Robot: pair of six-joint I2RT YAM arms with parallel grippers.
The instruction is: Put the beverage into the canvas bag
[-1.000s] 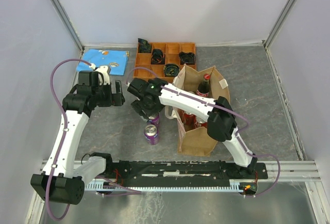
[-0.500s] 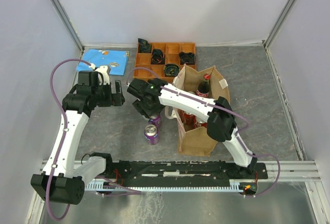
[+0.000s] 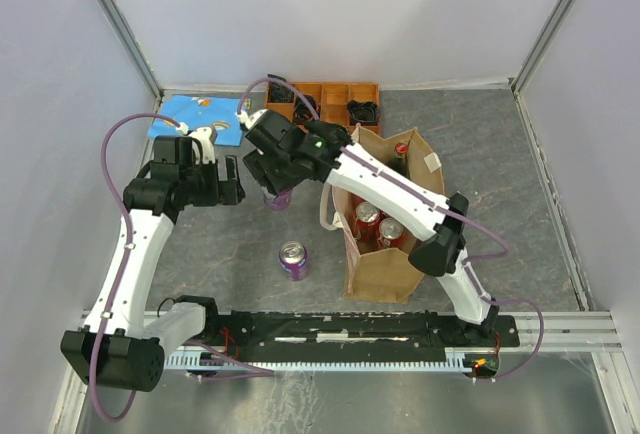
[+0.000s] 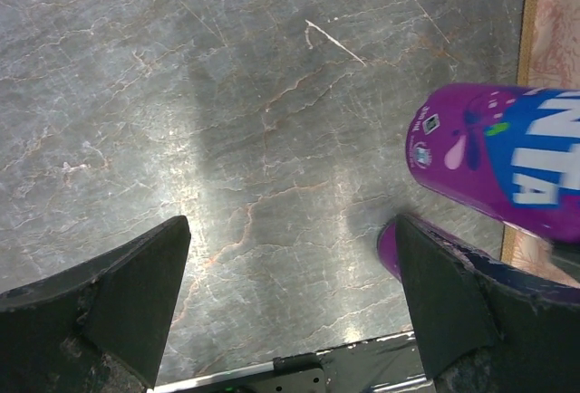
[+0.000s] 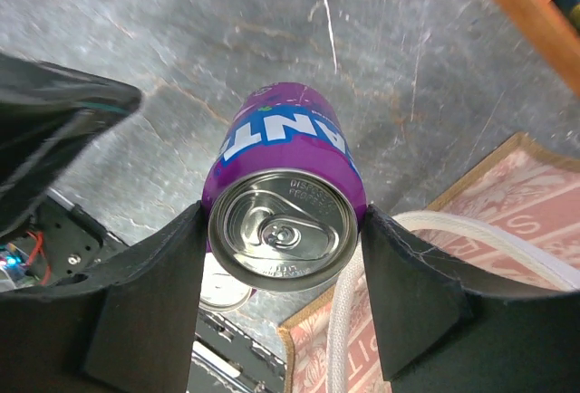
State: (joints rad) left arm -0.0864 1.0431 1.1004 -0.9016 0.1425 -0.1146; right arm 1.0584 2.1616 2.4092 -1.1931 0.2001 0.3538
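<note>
right gripper (image 5: 283,241) clasping purple can (image 5: 288,159), arm (image 3: 385,176) outstretched beside canvas bag (image 3: 385,269)

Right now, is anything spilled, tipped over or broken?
Nothing stands out. The right gripper holds a purple Fanta can off the table, the second purple can stands upright, and the canvas bag stands upright with red cans inside.

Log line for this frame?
right tool: shut on purple can, off the table, beside canvas bag | left tool: open, empty | second can: upright on table | bag holds red cans, bottle
</note>
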